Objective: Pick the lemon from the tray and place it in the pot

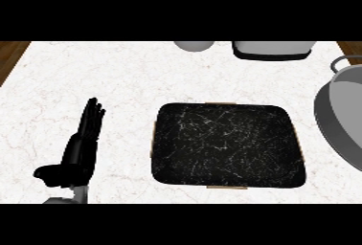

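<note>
Over the white marble bench (106,72), the left hand (76,153) rests with its fingers (92,117) straight and holding nothing, the dark tray (226,146) just to their right, the grey pot (343,119) farther right, and no lemon showing.

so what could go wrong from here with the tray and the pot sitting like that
1. No lemon shows on the black marbled square tray, and the right hand is out of view, so the fruit's whereabouts cannot be checked from here.
2. The grey metal pot is cut off by the view's right edge, so a placement there would be hard to confirm.
3. The black left hand rests open beside the tray; a sideways swing could nudge it.
</note>
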{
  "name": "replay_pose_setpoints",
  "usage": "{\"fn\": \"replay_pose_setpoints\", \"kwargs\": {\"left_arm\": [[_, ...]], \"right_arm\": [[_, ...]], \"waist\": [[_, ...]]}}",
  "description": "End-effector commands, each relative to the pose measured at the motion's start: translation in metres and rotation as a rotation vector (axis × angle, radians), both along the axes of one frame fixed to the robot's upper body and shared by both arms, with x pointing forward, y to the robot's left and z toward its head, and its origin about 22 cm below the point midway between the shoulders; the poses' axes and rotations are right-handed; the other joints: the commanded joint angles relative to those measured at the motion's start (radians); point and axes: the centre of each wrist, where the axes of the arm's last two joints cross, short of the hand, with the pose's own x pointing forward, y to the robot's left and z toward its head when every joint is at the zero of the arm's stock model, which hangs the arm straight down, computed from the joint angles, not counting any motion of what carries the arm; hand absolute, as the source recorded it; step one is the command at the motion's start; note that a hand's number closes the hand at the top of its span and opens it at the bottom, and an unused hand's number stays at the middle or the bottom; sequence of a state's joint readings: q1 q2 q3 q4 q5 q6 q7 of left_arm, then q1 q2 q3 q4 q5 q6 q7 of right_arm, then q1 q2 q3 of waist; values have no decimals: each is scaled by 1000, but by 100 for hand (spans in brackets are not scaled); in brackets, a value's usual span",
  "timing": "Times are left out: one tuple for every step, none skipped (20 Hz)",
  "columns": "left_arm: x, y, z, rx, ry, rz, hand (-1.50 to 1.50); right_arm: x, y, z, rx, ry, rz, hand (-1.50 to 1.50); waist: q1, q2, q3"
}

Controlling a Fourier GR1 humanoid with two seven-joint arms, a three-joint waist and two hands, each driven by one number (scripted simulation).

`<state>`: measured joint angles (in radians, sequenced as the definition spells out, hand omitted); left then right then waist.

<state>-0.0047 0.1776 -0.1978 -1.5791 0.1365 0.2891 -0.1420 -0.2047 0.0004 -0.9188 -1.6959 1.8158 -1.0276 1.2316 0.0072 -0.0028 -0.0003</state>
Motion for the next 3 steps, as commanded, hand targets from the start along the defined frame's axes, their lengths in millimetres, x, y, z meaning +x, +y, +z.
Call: {"fn": "replay_pose_setpoints", "kwargs": {"left_arm": [[10,9,0,-3,-12,16,0],[8,-4,-2,10,6,9,0],[3,9,0,-4,0,8,0]], "right_arm": [[-24,1,9,18,-152,-71,-150],[-27,1,7,8,-161,-69,-150],[-26,2,9,14,-159,-77,-150]], "waist": [[-12,2,0],[-10,2,1],[2,2,1]]}}
